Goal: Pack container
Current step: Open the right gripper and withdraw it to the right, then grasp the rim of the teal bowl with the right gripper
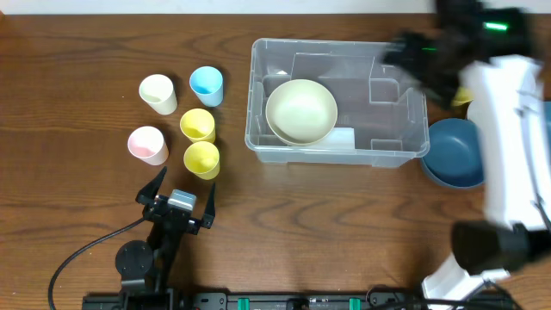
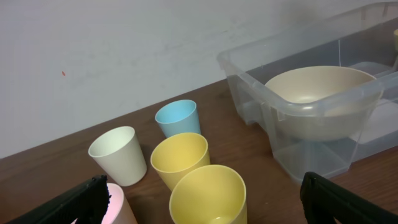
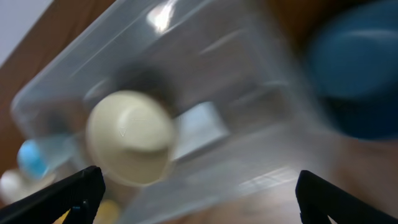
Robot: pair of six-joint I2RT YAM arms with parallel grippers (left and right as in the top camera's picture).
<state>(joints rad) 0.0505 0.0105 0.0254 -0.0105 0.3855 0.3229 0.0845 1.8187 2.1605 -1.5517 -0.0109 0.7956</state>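
Five cups stand in a loose group on the left part of the worktop (image 1: 77, 34), which is dark brown wood with a clear grain and a little shine. They are a cream cup (image 1: 158, 93), a blue cup (image 1: 207, 84), a yellow cup (image 1: 197, 126), a second yellow cup (image 1: 202, 158) and a pink cup (image 1: 147, 144). All are upright with the mouth up. In the left wrist view a plain pale wall (image 2: 124, 50) rises directly behind the far edge of the wood.

To the right of the cups, near the middle of the worktop, stands the container (image 1: 379, 157), upright and with no lid on it, its long side toward the robot. A cream bowl (image 1: 301, 112) sits inside its left half, mouth up; in the right half the moulded bottom shows through. A pale label (image 1: 342, 138) is on the near side. A blue bowl (image 1: 454, 153) rests on the wood just beside the container's right near corner; I cannot tell if they touch.

The left claw (image 1: 187, 179) is near the front edge, just in front of the second yellow cup, with its jaws spread wide and nothing between them. A black cable (image 1: 82, 254) runs over the wood to its left.

The right arm is blurred over the far right part of the container. In its own blurred view the right claw (image 3: 199, 193) has both fingertips far apart and holds nothing.
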